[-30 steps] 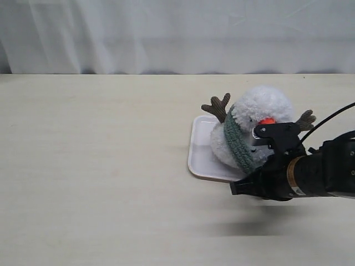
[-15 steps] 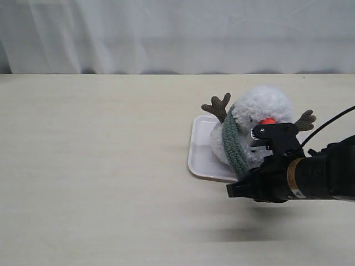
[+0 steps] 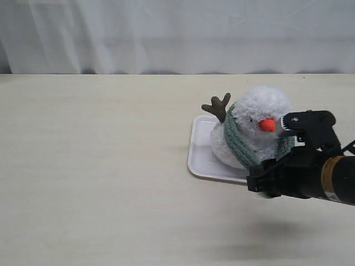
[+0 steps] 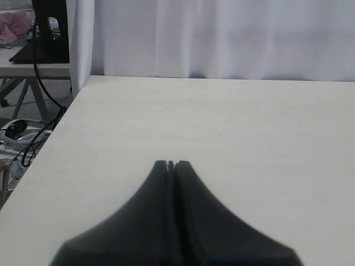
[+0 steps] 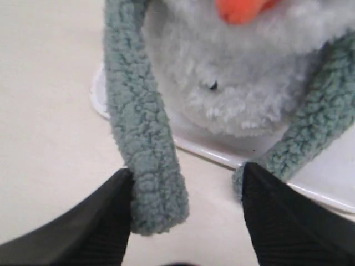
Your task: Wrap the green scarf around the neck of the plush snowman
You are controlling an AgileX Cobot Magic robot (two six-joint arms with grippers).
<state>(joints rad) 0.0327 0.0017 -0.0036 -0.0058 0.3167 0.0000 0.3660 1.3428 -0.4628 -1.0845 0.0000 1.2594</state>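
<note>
The plush snowman (image 3: 256,119) sits on a white tray (image 3: 199,147), with the green scarf (image 3: 237,143) lying round its neck. Both scarf ends hang down its front, one on each side of the orange nose (image 5: 241,8). My right gripper (image 5: 187,170) is open just in front of the snowman (image 5: 238,83). One scarf end (image 5: 147,166) rests against one finger, the other end (image 5: 310,127) lies beside the other finger, and neither is clamped. My left gripper (image 4: 171,163) is shut over bare table, with nothing in it. It does not show in the exterior view.
The right arm's black body (image 3: 302,177) hovers at the tray's near right corner and hides the snowman's right twig arm. A white curtain (image 3: 166,33) hangs behind the table. In the left wrist view the table's side edge (image 4: 55,130) drops off to cables (image 4: 22,149) on the floor.
My right gripper has gone from shut to open and let go of the scarf end. The arm has shifted to the right, and the scarf end now hangs loose at the snowman's front.
</note>
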